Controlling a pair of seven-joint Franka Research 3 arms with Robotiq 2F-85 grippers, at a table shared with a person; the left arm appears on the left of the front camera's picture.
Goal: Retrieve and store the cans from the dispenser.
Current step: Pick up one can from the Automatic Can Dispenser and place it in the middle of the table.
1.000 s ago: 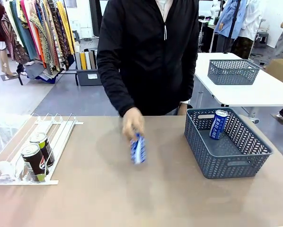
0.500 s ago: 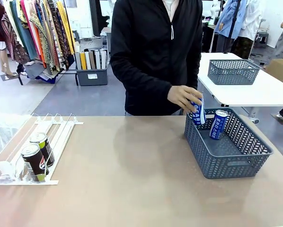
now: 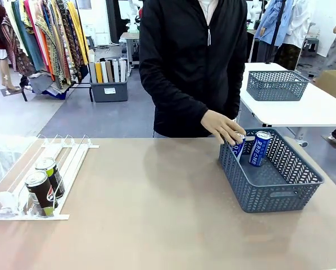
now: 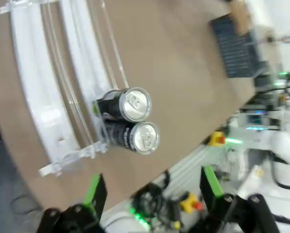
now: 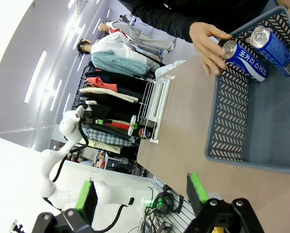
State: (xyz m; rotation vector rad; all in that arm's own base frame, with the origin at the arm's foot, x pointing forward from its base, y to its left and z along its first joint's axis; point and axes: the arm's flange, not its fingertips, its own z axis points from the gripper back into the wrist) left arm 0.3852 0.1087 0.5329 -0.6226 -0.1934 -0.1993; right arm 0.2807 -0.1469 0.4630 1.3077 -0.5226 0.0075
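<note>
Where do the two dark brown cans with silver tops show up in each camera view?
Front view: the two dark brown cans with silver tops stand at lower left, in the low end of the sloped white wire-lane dispenser.
Left wrist view: near the centre, tops toward the camera, at the dispenser's end.
Right wrist view: small, left of centre, at the dispenser's end.
Shared landmark: the dispenser.

The basket (image 3: 269, 198) is slate grey, its walls a herringbone lattice. The two blue cans (image 3: 259, 148) at its far end carry white lettering and silver tops. Well left of the basket, the dark cans (image 3: 40, 190) are black-brown with red marks, on a white rack (image 3: 72, 158). The table (image 3: 157, 219) is plain tan. Behind the basket, the person's jacket (image 3: 190, 62) is black. My left gripper (image 4: 151, 174) is black with green pads (image 4: 93, 188).
</note>
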